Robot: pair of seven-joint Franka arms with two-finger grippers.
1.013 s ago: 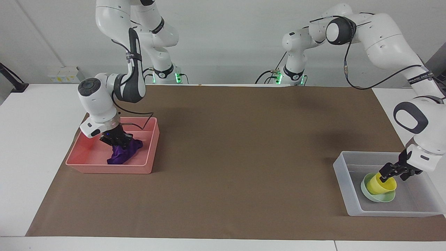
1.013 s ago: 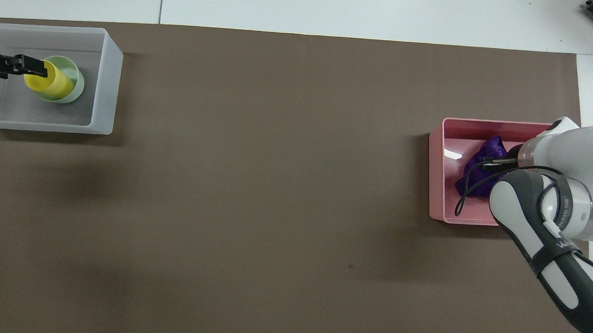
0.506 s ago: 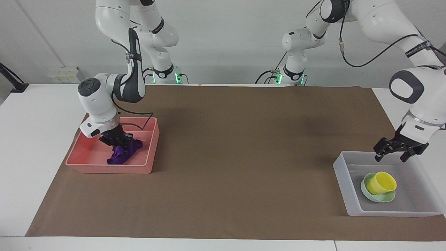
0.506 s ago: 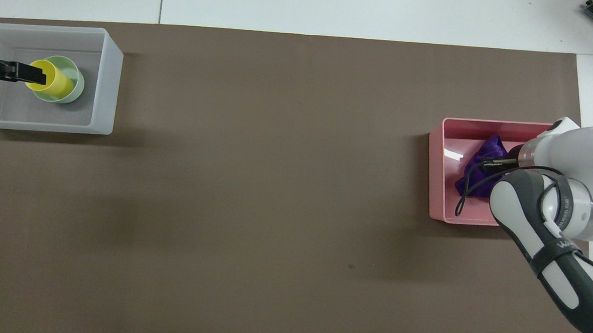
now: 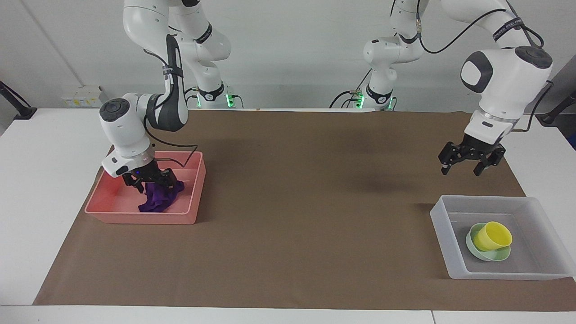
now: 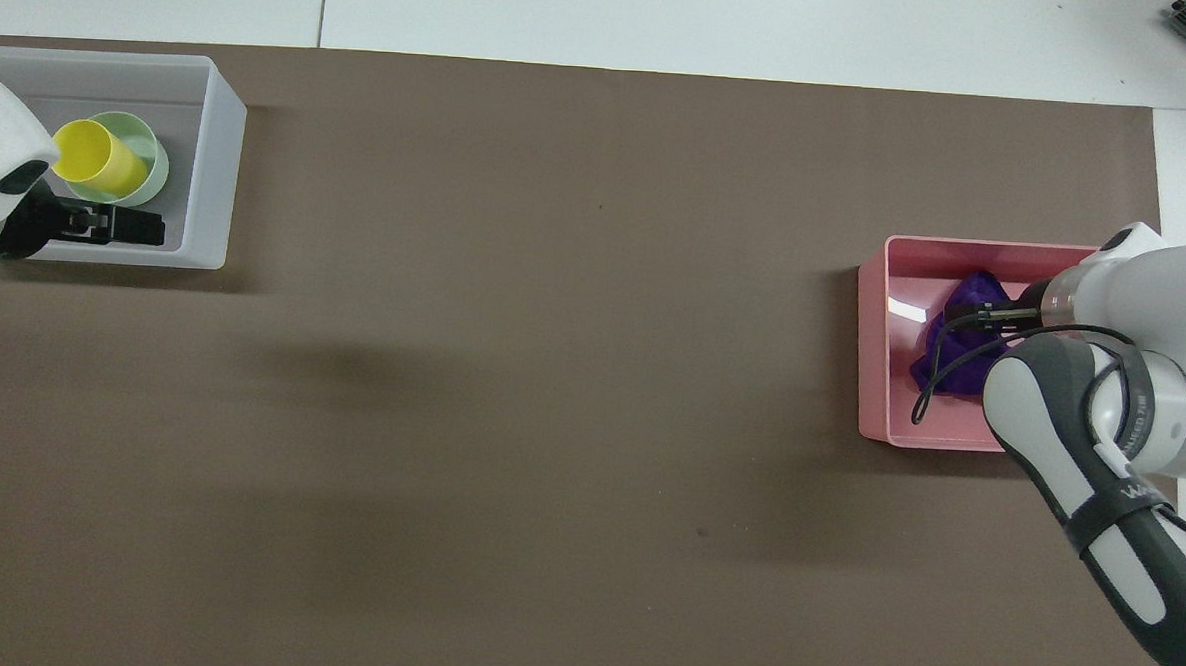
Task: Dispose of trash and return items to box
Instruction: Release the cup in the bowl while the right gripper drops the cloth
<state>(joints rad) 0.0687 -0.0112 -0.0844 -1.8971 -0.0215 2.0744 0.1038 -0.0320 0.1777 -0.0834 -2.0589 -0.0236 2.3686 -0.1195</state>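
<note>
Purple trash [image 5: 158, 197] lying in pink bin [image 5: 191, 198], right gripper [image 5: 148, 180] just above it, jaws spread, nothing held, yellow cup [image 5: 493, 236] tilted in green bowl [image 5: 488, 255] inside clear box [image 5: 438, 225], left gripper [image 5: 468, 167] wide, empty, raised over brown mat [image 5: 315, 189].

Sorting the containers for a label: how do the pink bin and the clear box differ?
The pink bin is opaque and holds a purple cloth; the clear box is see-through and holds a yellow cup in a green bowl. They sit at different ends of the table. Both are low and rectangular.
</note>
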